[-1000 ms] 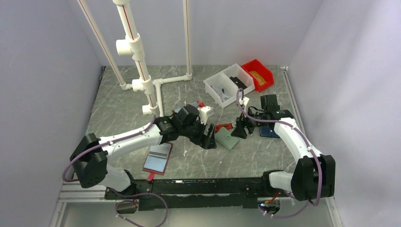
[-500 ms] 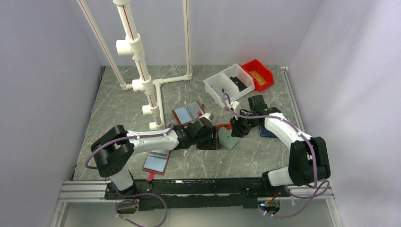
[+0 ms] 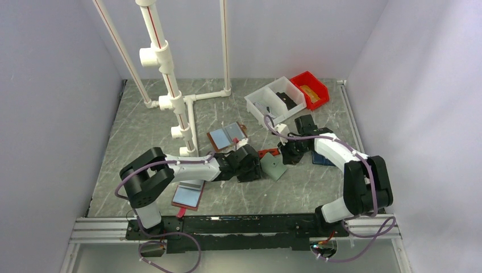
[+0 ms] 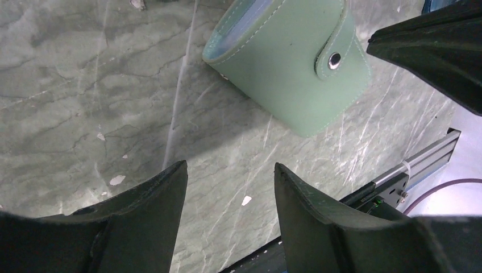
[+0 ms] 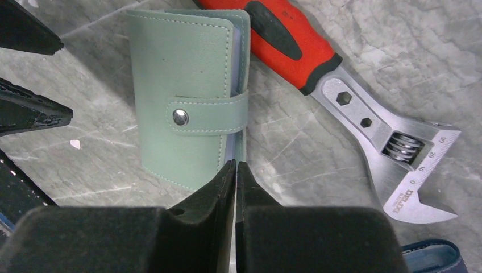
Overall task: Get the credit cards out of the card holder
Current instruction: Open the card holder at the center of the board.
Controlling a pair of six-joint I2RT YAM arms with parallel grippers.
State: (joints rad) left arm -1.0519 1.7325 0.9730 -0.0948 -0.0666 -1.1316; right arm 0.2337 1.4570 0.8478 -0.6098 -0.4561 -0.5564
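The right gripper [image 5: 234, 166] has its two fingers pressed together, with the tips at the near edge of the card holder [image 5: 187, 119]. I cannot tell if they nip this edge. The card holder is mint green, lies flat on the grey marbled table [image 5: 318, 165] and is closed, its strap fastened by a metal snap [image 5: 181, 118]. Just beside it lies an adjustable wrench [image 5: 364, 122] with a red and black handle. Its jaw carries a scale with 10 and 20 and a brand word that begins with "DELI". The left gripper [image 4: 230, 168] is spread and has nothing between the fingers. It hovers low over the table on the other side of the holder.
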